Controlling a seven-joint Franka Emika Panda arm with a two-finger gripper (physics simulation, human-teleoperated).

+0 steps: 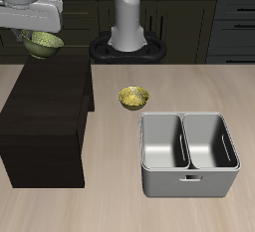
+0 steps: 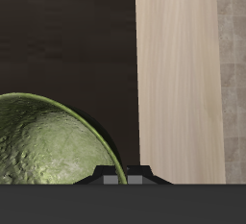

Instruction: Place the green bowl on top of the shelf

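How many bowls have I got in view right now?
2. The green bowl is at the gripper, above the shelf. The yellow bowl sits on the table, between shelf and grey bin.

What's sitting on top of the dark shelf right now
Nothing visibly rests on the shelf; its dark flat top looks bare. The green bowl hangs over its back part in the gripper. The patch directly beneath the bowl is covered.

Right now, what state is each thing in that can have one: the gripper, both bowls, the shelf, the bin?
gripper: above the shelf, shut on the green bowl's rim
green bowl: held upright above the shelf top; contact unclear
shelf: top bare
yellow bowl: upright on the table, empty
grey bin: both compartments empty
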